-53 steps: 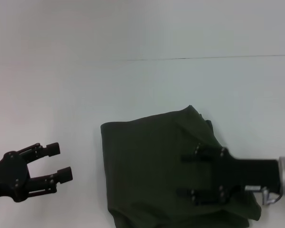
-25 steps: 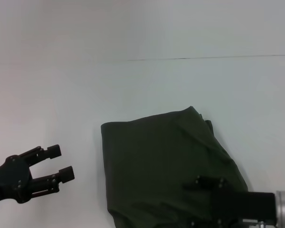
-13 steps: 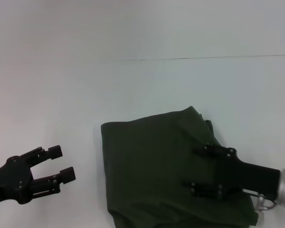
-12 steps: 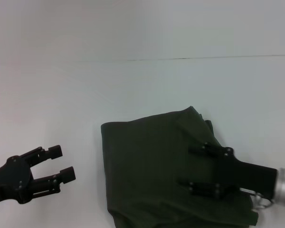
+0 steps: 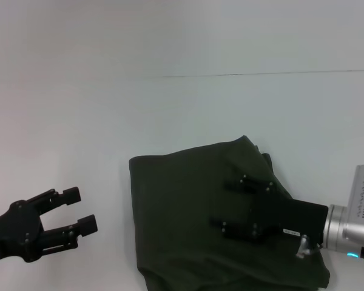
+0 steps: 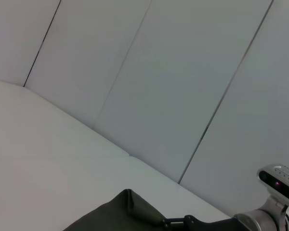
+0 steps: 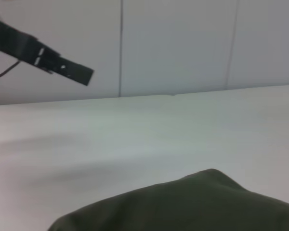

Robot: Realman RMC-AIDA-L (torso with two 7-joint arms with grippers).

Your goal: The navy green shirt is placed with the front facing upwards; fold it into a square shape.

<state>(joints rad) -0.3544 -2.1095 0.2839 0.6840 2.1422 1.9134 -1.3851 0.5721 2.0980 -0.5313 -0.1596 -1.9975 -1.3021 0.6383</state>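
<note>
the navy green shirt [image 5: 194, 218] is seen on the white table [image 5: 170, 109], folded into a rough, slightly skewed square, at about 5 o'clock in the head view. no lettering, collar or neck label can be seen on the folded cloth; only plain dark fabric is shown. its left edge is straight and runs nearly up and down, the far edge rises toward a raised corner at 1 o'clock of the bundle, and the right edge is uneven, with a second layer showing beside it. the near edge is cut by the border of the view.

the right gripper [image 5: 246, 206] is held over the right half of the shirt, its fingers spread apart and nothing grasped between them. whether the cloth is touched by them cannot be told. a small white label is seen on its black body, but the writing cannot be read.

the left gripper [image 5: 76, 210] is kept at 8 o'clock, well apart from the shirt, with fingers released. wide bare table is left toward 12 o'clock and between this gripper and the shirt.
</note>
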